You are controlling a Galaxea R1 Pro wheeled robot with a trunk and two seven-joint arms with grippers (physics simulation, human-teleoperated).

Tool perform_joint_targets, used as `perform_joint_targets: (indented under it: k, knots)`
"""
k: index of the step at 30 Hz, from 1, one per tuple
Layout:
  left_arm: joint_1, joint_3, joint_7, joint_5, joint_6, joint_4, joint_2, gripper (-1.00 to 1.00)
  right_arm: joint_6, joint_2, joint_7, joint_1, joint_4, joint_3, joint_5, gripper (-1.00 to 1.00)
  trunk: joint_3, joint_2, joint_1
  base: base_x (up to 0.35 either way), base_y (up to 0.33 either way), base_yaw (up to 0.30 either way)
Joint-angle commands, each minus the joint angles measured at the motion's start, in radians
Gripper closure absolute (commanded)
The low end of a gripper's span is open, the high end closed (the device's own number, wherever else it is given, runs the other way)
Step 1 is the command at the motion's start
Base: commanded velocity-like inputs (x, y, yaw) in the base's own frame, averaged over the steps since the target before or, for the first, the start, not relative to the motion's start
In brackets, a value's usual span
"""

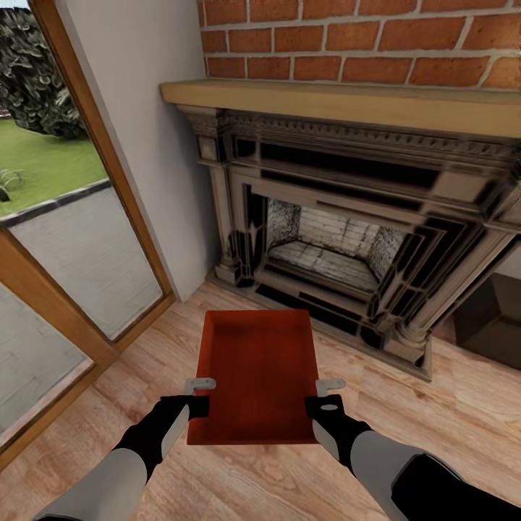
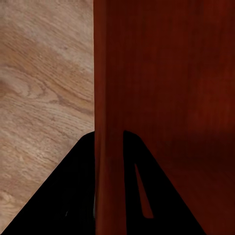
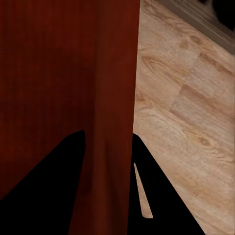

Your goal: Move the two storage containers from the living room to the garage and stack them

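Observation:
One red-orange storage container (image 1: 255, 369) lies lengthwise in front of me in the living room, open top up and nothing inside. My left gripper (image 1: 200, 395) is shut on its left side wall, and my right gripper (image 1: 327, 395) is shut on its right side wall. In the left wrist view the container's wall (image 2: 105, 73) runs between the two dark fingers of the left gripper (image 2: 108, 164). The right wrist view shows the same clamp by the right gripper (image 3: 106, 164) on the container (image 3: 58, 73). Whether the bin rests on the planks or hangs just above them I cannot tell.
An ornate dark fireplace (image 1: 340, 239) under a wooden mantel and red brick chimney (image 1: 362, 36) stands just beyond the bin. A wood-framed glass door (image 1: 79, 253) fills the left. A dark cabinet (image 1: 492, 318) sits at the right. Light wood plank floor (image 1: 456, 412) surrounds the bin.

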Motion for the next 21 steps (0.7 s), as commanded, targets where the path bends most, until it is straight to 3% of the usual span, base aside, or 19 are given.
perform_joint_targets:
  k: [1, 21]
  knots:
    - [-0.001, 0.003, 0.012, -0.022, -0.005, -0.025, -0.004, 1.0, -0.002, 0.001, -0.039, 0.0, 0.005, 0.006, -0.029, 1.0, 0.001, -0.001, 0.0, 0.0, 0.0, 0.0]
    - [-0.001, 0.003, 0.013, -0.021, -0.004, -0.025, -0.004, 1.0, -0.002, 0.001, -0.039, 0.0, 0.005, 0.006, -0.028, 1.0, 0.032, -0.001, 0.0, 0.0, 0.0, 0.0]
